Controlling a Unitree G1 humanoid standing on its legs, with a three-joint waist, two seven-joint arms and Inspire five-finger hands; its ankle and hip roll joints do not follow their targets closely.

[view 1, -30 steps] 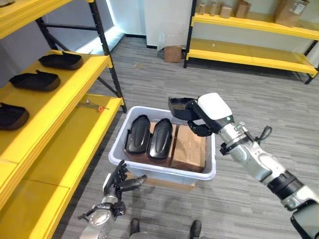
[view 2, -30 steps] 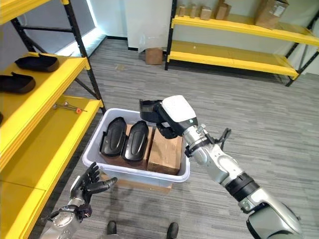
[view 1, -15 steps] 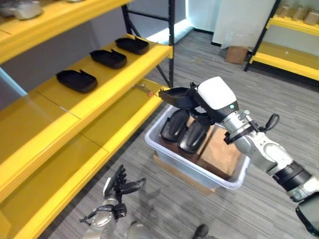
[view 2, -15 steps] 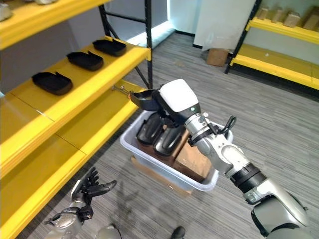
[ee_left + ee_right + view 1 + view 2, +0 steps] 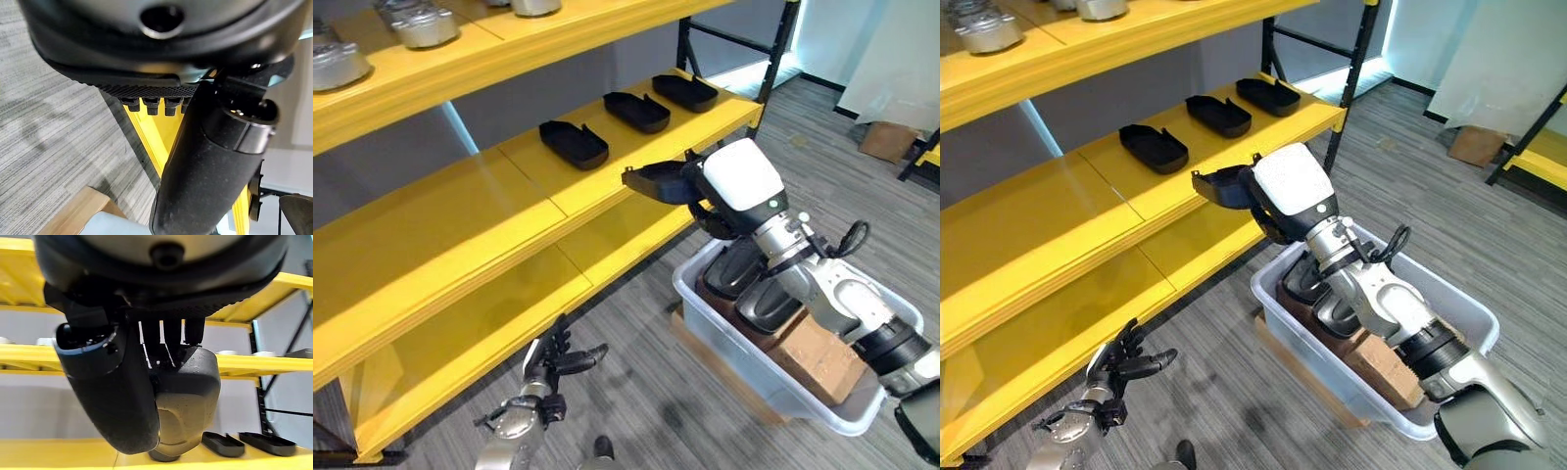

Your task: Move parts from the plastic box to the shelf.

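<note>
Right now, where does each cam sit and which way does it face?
Left eye: on the head, looking down at the shelf and box; right hand holds a black part, left hand low.
Right eye: same scene from slightly to the side.
Left wrist: on the left arm, along its hand toward floor and a shelf post.
Right wrist: on the right arm, along its hand toward the shelf.
Shared: right wrist and both eyes show the held part and parts on the shelf.
</note>
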